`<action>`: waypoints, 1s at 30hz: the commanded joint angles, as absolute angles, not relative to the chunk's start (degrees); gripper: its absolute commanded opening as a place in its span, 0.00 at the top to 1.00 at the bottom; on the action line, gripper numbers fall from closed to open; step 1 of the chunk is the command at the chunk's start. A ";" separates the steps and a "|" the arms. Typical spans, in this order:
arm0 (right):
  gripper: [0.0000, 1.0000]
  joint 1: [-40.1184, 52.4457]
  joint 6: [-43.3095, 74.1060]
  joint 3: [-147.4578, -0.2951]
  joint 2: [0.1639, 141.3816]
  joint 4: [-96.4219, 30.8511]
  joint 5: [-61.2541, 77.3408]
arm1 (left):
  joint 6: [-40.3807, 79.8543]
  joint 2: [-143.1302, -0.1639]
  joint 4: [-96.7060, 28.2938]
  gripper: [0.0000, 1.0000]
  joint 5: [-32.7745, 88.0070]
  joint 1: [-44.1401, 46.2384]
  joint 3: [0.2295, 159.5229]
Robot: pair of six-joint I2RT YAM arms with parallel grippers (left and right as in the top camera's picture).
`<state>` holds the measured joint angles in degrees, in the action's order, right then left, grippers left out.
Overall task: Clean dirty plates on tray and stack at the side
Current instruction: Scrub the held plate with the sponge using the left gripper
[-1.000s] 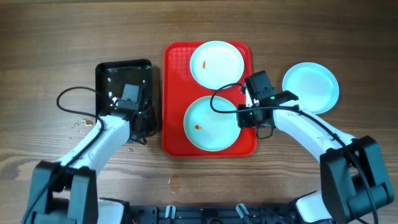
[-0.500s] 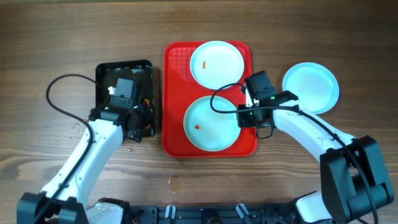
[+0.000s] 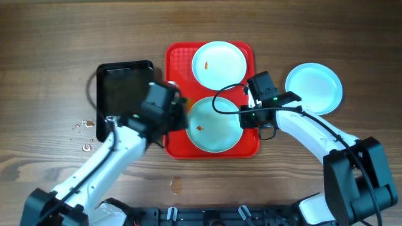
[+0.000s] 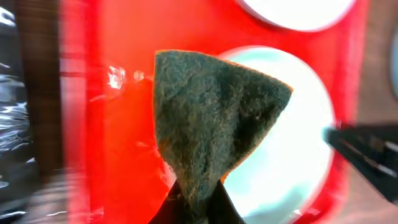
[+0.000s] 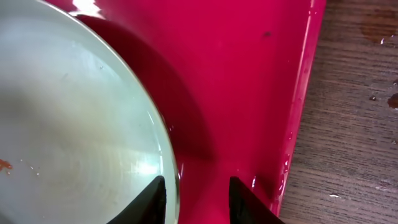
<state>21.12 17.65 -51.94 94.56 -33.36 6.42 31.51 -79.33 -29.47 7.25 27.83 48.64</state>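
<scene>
Over near plate (image 3: 221,135): left pincer (image 4: 194,210) pinches sponge (image 4: 214,124); you scrub the smear (image 3: 200,128) (centre).
At its rim: right pincer (image 5: 198,199) parted, straddling; steady it.

- We see the red tray (image 3: 176,56) holding two plates, the far plate (image 3: 218,64) and the near plate (image 3: 217,132), each smeared orange.
- A third plate (image 3: 314,88) sits on the wood to its right.
- The left gripper (image 3: 178,112) hangs over the tray's left edge.
- The right gripper (image 3: 249,118) is at the near plate's right rim.
- A black tray (image 3: 119,91) lies to the left.
</scene>
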 commanded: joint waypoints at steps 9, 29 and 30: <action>0.88 21.39 18.46 -50.06 95.48 -30.26 7.09 | 41.71 -95.26 -20.49 0.96 12.88 37.28 49.87; 0.96 21.39 24.84 -50.02 99.96 -31.70 6.04 | 38.81 -101.69 -24.67 0.96 13.28 31.77 51.16; 0.96 21.39 25.56 -50.02 100.16 -31.70 5.78 | 37.67 -101.69 -26.28 0.96 11.29 31.64 51.90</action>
<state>21.15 21.65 -50.83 96.57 -30.79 7.05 41.78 -99.57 -22.79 17.80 33.15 51.00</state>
